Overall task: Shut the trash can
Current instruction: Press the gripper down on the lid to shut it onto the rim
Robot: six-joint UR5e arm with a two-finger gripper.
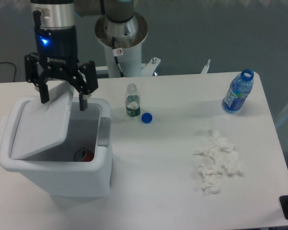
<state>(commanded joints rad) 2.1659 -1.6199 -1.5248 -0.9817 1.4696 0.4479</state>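
Gripper [64, 101] upper left, fingers spread wide, straddling tilted lid [41, 125], trash can [62, 177] half open

I see, at frame centre, a clear bottle [131, 101] beside its blue cap [146, 117]; upper right, a blue bottle [238, 91]; lower right, crumpled tissues [216, 162] on the counter [173, 191].

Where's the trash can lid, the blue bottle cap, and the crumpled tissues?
trash can lid [41, 127], fixed camera, middle of its flat top
blue bottle cap [146, 117], fixed camera, cap's centre
crumpled tissues [217, 162], fixed camera, middle of the pile
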